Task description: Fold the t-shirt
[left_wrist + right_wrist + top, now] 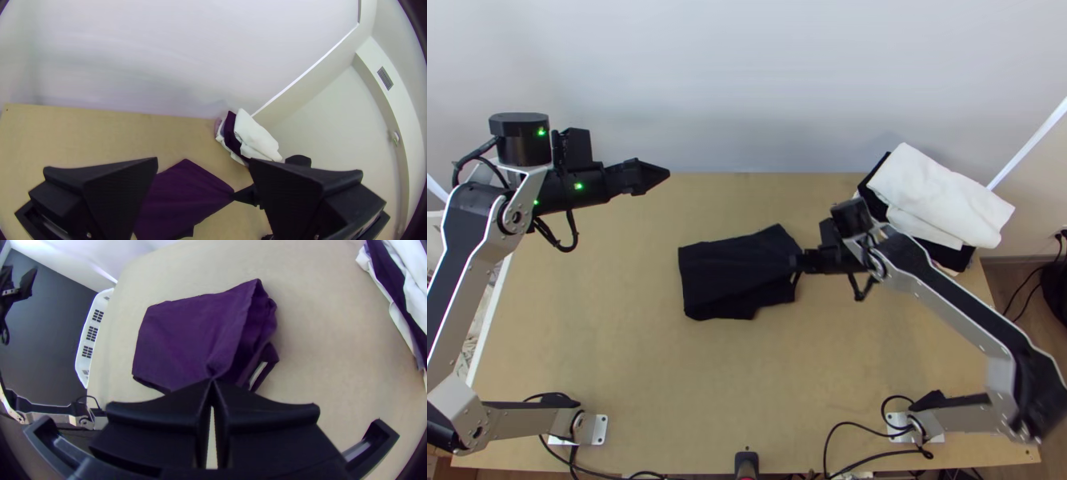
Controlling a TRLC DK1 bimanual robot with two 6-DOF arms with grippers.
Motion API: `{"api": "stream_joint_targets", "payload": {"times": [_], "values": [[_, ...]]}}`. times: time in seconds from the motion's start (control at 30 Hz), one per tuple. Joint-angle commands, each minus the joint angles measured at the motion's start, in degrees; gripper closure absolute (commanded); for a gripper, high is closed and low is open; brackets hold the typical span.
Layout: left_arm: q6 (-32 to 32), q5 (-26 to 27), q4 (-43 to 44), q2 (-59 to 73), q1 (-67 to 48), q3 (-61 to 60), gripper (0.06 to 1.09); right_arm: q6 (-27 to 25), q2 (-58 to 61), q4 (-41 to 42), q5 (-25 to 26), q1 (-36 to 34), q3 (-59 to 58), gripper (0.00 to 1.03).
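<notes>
Dark folded t-shirt (735, 272), puckered at 1 end.

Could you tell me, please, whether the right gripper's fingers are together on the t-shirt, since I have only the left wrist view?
Observer: Yes, in the right wrist view the right gripper has its fingertips together, pinching the t-shirt.
Operator: Thank you. My picture cuts the shirt off at the bottom; how far does it reach?
Observer: In the top view it ends around mid-table, well short of the near edge of the table.
Operator: And does anything show between the layers beside that pinch?
Observer: Yes, a narrow white strip shows among the dark folds in the right wrist view.
</notes>
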Motion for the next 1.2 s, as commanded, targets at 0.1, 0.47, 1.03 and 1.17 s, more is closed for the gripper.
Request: {"api": "stream_joint_targets", "payload": {"times": [0.1, 0.47, 1.03, 1.17], "values": [[0.7, 0.4, 0.2, -1.3, 0.1, -1.0, 0.09, 0.8, -5.2, -1.3, 0.1, 2.8, -9.5, 1.00], [1.2, 0.4, 0.2, -1.3, 0.1, -2.0, 0.09, 1.0, -7.5, -1.2, 0.2, 11.1, -14.5, 1.00], [1.6, 0.4, 0.5, -2.6, 1.1, -3.7, 0.09, -1.7, -3.5, 1.0, 3.0, 12.9, -19.3, 0.03], [1.8, 0.4, 0.5, -2.6, 1.5, -4.0, 0.09, -1.3, -10.0, -0.6, 2.9, 10.5, -19.0, 0.03]]}}
